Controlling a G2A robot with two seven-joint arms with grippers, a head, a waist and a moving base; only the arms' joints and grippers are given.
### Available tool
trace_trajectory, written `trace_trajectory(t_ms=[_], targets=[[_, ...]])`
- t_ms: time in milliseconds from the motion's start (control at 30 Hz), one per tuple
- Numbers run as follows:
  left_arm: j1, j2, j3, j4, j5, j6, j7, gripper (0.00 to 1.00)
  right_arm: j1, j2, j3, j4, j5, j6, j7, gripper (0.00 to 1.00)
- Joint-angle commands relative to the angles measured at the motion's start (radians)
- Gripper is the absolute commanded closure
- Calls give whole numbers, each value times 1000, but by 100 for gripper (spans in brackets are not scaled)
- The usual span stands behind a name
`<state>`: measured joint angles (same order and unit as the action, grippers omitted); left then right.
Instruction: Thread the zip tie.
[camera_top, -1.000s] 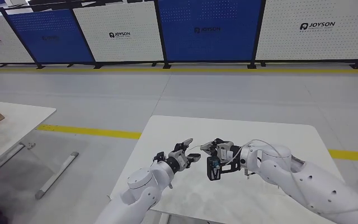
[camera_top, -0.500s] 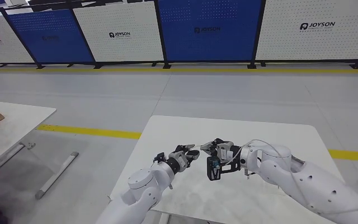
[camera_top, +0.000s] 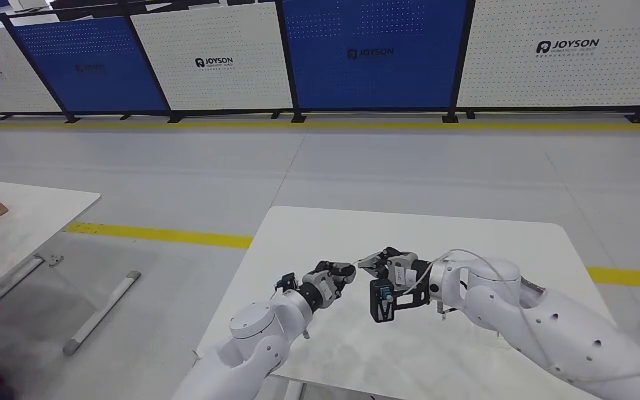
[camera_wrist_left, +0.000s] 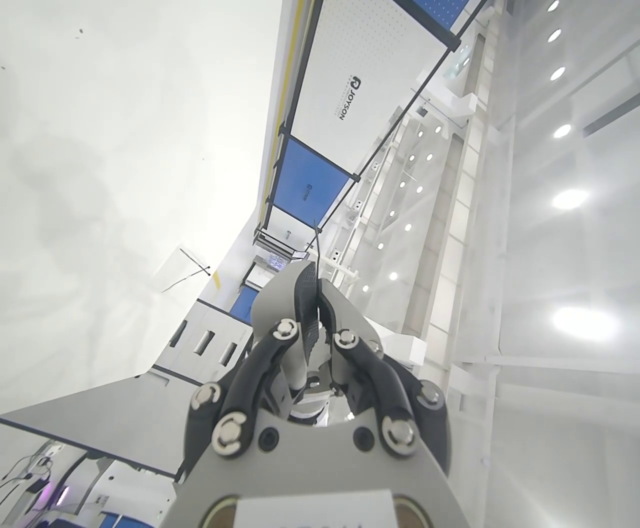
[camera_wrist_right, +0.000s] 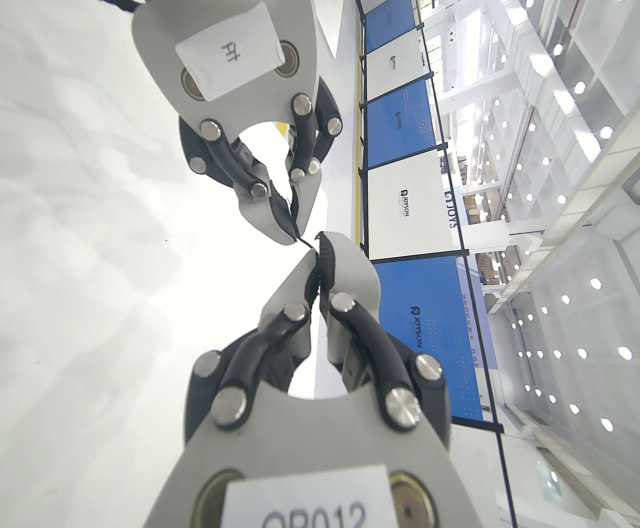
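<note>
Left gripper (camera_wrist_left: 316, 280) clenched on zip tie (camera_wrist_left: 315, 247); right gripper (camera_wrist_right: 318, 260) clenched, tip to tip with it, above the table (camera_top: 480, 235)

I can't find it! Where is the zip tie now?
In the left wrist view, the thin black zip tie sticks out of the shut left gripper; over the table, the right gripper faces it tip to tip.

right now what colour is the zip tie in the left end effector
The zip tie is black; best in left wrist view.
</note>
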<state>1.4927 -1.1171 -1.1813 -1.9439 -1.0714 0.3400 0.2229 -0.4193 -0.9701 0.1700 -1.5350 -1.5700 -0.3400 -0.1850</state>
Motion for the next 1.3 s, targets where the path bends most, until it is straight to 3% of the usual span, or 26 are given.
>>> trace_trajectory(t_ms=[0,100,133,167,233,300,333,467,633,800,1267], targets=[[1,0,0,-2,2,0,0,100,-7,0,2,-1,0,3,2,100],[4,0,1,-4,7,0,1,100,-19,1,12,-7,0,0,12,100],[4,0,0,-5,8,0,1,100,-20,2,13,-8,0,0,12,92],[4,-1,-1,-5,12,0,5,100,-21,6,16,-10,0,0,8,74],[2,-2,-1,0,18,-8,13,100,-27,13,24,-13,0,0,-1,56],[-4,-5,5,10,27,-19,20,100,-37,25,40,-18,0,0,-7,51],[-6,-6,8,14,31,-20,22,100,-44,32,49,-24,0,0,-16,35],[-11,-10,18,24,72,-43,31,100,-84,72,93,-41,10,0,-80,0],[0,-9,34,37,220,-117,14,100,-148,131,152,-45,139,0,-169,0],[31,-7,47,55,370,-202,-20,100,-171,169,157,-41,277,0,-206,0],[32,-7,47,57,378,-208,-22,100,-171,169,157,-41,277,0,-206,0]])
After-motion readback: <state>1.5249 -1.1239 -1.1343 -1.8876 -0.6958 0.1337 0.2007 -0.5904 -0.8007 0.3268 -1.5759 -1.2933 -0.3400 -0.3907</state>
